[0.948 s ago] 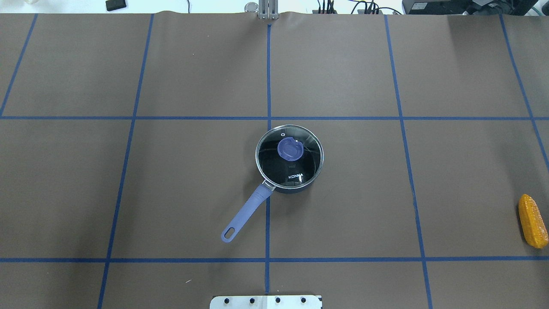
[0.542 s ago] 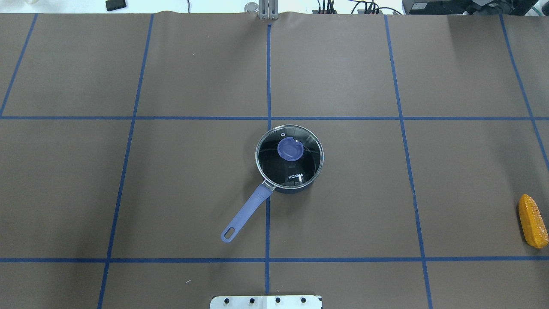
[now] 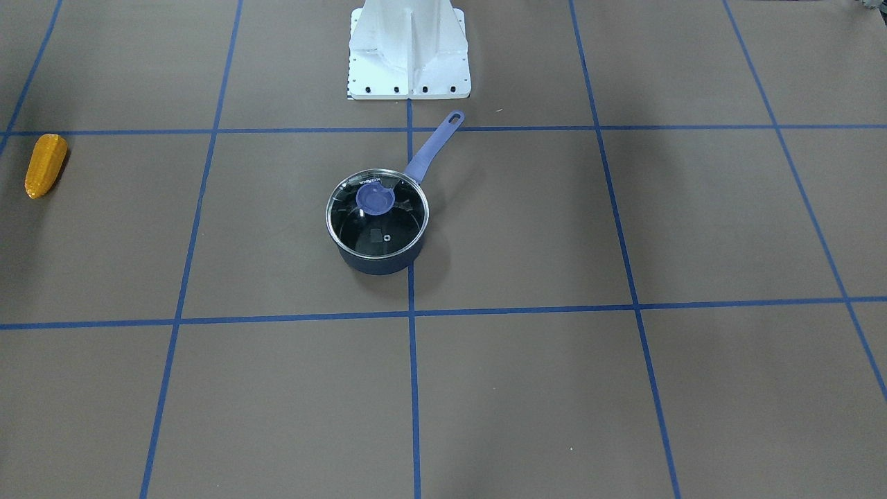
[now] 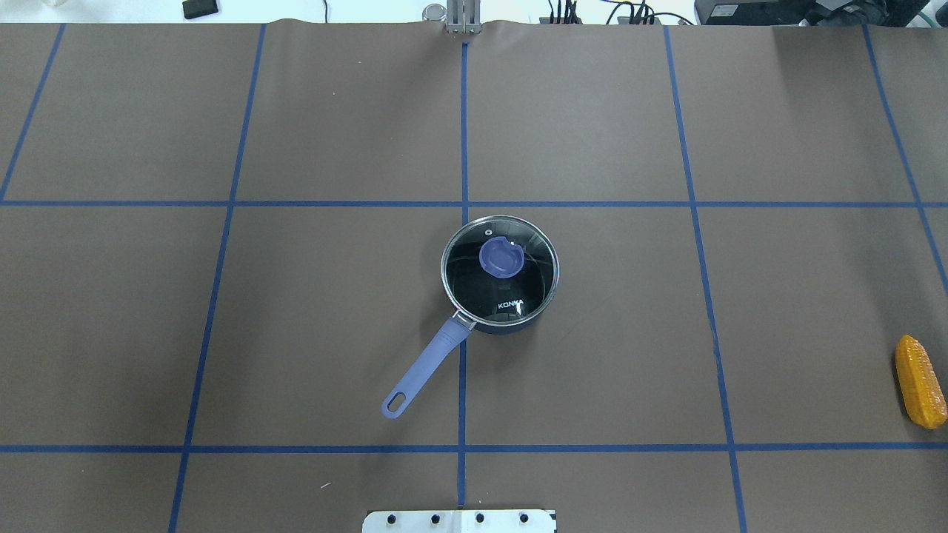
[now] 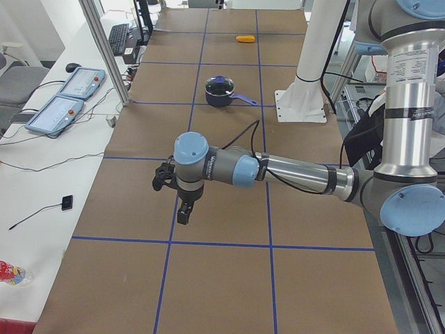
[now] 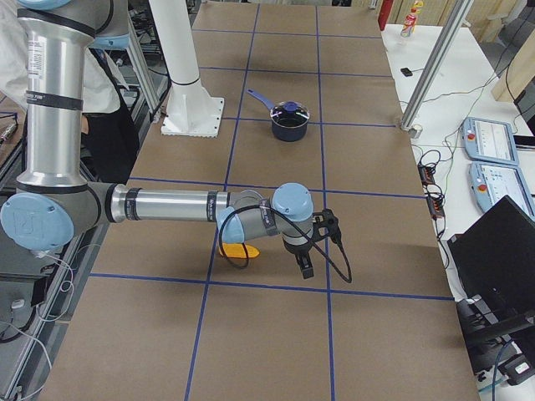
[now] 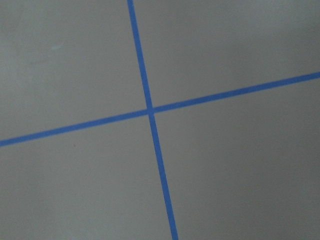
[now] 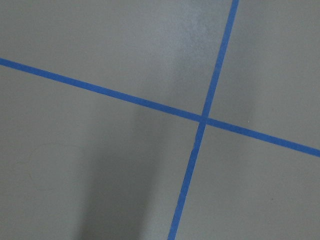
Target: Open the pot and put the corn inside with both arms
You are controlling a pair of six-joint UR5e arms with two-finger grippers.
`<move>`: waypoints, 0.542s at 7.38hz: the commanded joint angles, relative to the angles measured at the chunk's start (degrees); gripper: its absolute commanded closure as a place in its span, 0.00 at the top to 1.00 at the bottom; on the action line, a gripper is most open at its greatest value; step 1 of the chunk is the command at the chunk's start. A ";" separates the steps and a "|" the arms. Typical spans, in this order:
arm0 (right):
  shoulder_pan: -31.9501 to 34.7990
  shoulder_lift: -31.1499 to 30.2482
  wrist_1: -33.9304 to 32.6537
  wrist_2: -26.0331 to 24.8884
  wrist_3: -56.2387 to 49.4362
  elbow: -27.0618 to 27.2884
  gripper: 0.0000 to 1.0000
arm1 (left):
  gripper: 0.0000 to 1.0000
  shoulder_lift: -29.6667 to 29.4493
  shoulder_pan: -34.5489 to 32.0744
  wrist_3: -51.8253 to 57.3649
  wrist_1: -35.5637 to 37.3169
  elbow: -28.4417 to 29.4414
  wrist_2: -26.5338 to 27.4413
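At 3 o'clock of dark navy saucepan [image 4: 429, 363], tapered yellow-orange corn cob [image 4: 920, 381] may roll if pinched; left gripper [image 5: 183, 211], right gripper [image 6: 306, 266]: I cannot tell closure.

**Left wrist feed: tape cross on the tabletop**

My left wrist camera looks down on grey-brown tabletop [image 7: 240, 170]. A steep blue tape line [image 7: 165, 190] runs top to bottom. A shallow blue tape line [image 7: 250, 90] crosses it just left of centre, rising rightward.
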 commanded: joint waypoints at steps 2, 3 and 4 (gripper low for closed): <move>0.78 0.78 1.03 -0.08 0.11 0.97 1.00 | 0.98 -3.99 0.00 -0.07 -4.12 -1.96 -0.26; 0.78 1.74 0.94 -0.08 1.25 1.06 1.00 | 0.98 -3.99 0.08 -3.20 -8.94 -2.41 -0.34; 0.78 2.36 1.03 -0.08 5.09 1.50 1.00 | 0.98 -7.47 4.35 -6.89 -11.77 -2.41 -0.17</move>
